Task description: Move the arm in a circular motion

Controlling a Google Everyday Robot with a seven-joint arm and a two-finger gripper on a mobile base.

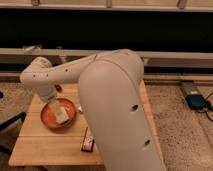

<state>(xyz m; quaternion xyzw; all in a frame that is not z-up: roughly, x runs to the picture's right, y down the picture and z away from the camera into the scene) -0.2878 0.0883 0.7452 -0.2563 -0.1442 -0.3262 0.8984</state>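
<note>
Smoothly circle the arm (117, 110), raising the gripper (61, 111) from over the orange bowl (46, 118) at eight o'clock. Impossible to say whether spread or pressed together.

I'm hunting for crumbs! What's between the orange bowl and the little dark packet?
Just bare wooden table, as the camera view shows. The gripper is at the orange bowl; the dark packet lies apart from it.

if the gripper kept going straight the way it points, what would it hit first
Likely the orange bowl: the gripper points down over its middle, though depth is unclear.
</note>
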